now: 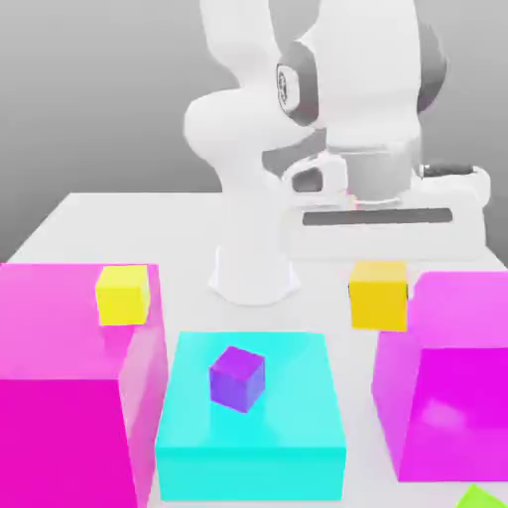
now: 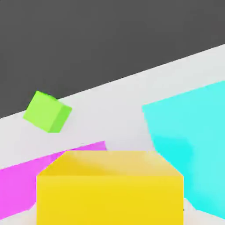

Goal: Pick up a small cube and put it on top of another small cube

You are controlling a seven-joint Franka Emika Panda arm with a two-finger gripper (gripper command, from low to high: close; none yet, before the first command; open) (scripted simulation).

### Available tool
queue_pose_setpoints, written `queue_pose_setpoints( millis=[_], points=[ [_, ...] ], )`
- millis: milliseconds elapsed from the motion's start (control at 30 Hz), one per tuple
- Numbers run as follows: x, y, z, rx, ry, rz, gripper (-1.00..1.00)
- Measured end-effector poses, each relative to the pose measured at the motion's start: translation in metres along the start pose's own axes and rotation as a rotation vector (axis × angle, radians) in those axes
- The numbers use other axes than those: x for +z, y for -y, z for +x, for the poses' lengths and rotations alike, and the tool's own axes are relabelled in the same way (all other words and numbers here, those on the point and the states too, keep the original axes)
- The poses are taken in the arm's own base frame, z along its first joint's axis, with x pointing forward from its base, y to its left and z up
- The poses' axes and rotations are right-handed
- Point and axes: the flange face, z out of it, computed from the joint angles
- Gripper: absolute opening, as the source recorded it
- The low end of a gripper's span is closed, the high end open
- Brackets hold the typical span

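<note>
Amber small cube [image 1: 378, 295] hangs off the table [image 1: 69, 223], clenched in the gripper [image 1: 377, 260] fingers, near the big magenta block [image 1: 451, 382] at the exterior view's right edge, while the purple cube [image 1: 237, 377] rests atop the cyan block [image 1: 250, 417].

We see bright, even, diffuse light; no harsh glare. Soft faint shadows under arm base [image 1: 254, 283] on white surface [image 1: 69, 223]. Backdrop grades grey, darker downward. Block tops lighter than fronts: light from above. Purple cube [image 1: 237, 377] casts barely any shadow on cyan block [image 1: 250, 417]. Edges slightly soft throughout. Hand view: amber cube [image 2: 110, 189] close, mildly blurred; flat dark background.
</note>
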Motion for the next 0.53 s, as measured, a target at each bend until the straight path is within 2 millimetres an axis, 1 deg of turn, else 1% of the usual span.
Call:
queue_pose_setpoints(
  millis=[200,233,267,300,400,433,533],
  points=[
    [-0.007,-0.029,0.061,0.079,-0.033,-0.065,-1.00],
    [-0.007,-0.038,0.072,0.100,-0.038,-0.084,-1.00],
    [-0.001,-0.046,0.081,0.121,-0.043,-0.104,-1.00],
    [0.009,-0.051,0.087,0.132,-0.045,-0.114,-1.00],
    [0.047,-0.059,0.092,0.141,-0.047,-0.123,-1.00],
    [0.057,-0.061,0.092,0.141,-0.047,-0.124,1.00],
    [0.057,-0.061,0.092,0.141,-0.047,-0.124,1.00]
  ],
)
